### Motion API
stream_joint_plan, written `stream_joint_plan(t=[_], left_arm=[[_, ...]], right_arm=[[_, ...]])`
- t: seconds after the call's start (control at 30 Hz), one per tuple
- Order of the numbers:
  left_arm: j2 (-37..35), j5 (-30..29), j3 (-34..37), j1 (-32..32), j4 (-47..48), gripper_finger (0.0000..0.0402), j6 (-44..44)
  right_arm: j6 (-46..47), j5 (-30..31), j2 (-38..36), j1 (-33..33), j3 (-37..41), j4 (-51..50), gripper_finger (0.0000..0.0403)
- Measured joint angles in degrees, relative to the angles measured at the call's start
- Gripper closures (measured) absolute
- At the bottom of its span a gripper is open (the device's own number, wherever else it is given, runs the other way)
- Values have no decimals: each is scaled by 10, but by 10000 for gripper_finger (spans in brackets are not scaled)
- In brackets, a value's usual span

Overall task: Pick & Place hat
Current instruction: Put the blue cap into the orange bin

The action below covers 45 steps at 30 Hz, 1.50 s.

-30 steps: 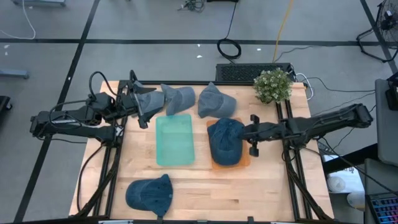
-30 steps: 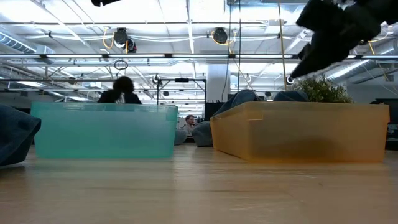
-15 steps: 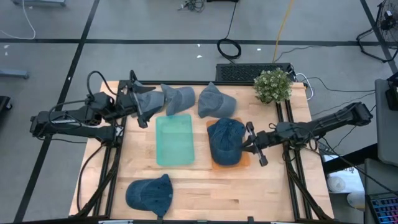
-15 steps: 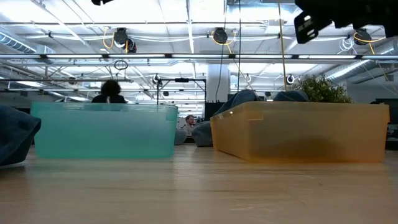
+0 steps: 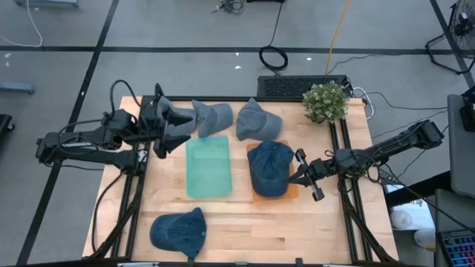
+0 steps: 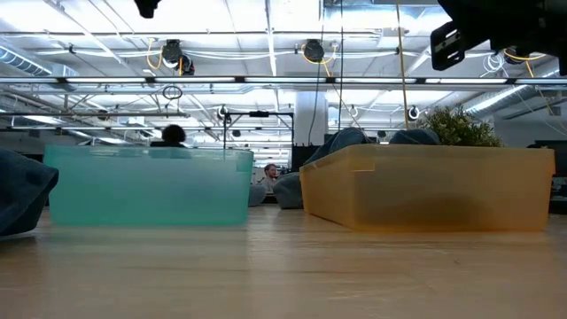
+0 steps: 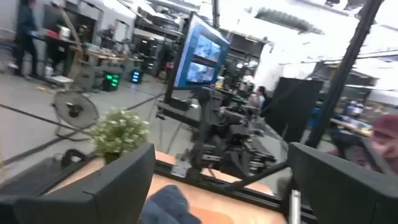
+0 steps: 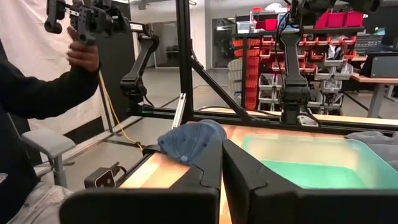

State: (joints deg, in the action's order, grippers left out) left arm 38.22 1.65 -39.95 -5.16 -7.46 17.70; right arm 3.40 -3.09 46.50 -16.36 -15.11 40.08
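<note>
Several blue denim hats are in the high view. One hat (image 5: 269,167) lies in the orange tray (image 5: 294,193). Three more lie in a row along the far edge, and another hat (image 5: 178,231) sits near the left corner. My right gripper (image 5: 306,176) is shut and empty, just right of the orange tray's hat. Its wrist view (image 8: 222,163) shows the near-left hat (image 8: 189,140) beyond it. My left gripper (image 5: 168,126) is open over the far-left hat (image 5: 182,117). In its wrist view (image 7: 227,186), a bit of another hat (image 7: 168,204) shows between the fingers.
An empty teal tray (image 5: 208,167) stands left of the orange tray. A potted plant (image 5: 325,101) sits at the far right corner. In the right wrist view, a person's arm (image 8: 62,87) holds a control handle beyond the table's left side. Bare wood lies along the near edge.
My right gripper has drawn back from over the orange tray's hat toward the table's near edge, and has turned about its wrist. The hat has stayed in the orange tray. My left gripper has shifted slightly over the far-left hat.
</note>
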Motion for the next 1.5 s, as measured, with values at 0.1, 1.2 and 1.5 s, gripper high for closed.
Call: stream_joint_plan(t=[0.1, 1.2, 1.5], left_arm=[[0, 18, 0, 0, 0, 25, 30], [367, 148, -184, 318, 597, 25, 633], [466, 103, -184, 460, 593, 25, 593]], right_arm=[[0, 0, 0, 0, 0, -1, 403], [-16, 2, 0, 0, 0, -27, 403], [4, 0, 0, 0, 0, -65, 403]])
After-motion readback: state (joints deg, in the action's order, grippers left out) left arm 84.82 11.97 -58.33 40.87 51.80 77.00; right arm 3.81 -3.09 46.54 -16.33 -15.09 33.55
